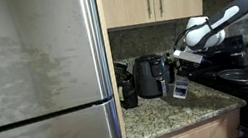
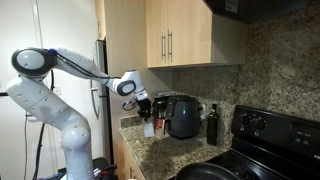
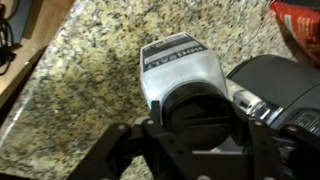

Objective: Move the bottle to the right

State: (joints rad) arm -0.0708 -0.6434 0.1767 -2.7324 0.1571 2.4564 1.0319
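While pinching the cap of the white plastic bottle point(image 3: 180, 70), the black two-finger gripper point(image 3: 197, 130) is holding it over the speckled granite counter point(image 3: 70, 90). The carrying step is seemingly beginning. Next, it is needing a level rightward sweep, staying clear of the black countertop appliance point(image 1: 148, 75) behind.

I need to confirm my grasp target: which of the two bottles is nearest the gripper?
The white-labelled, black-capped bottle, directly below the gripper beside the black appliance. The dark bottle stands farther off by the stove.
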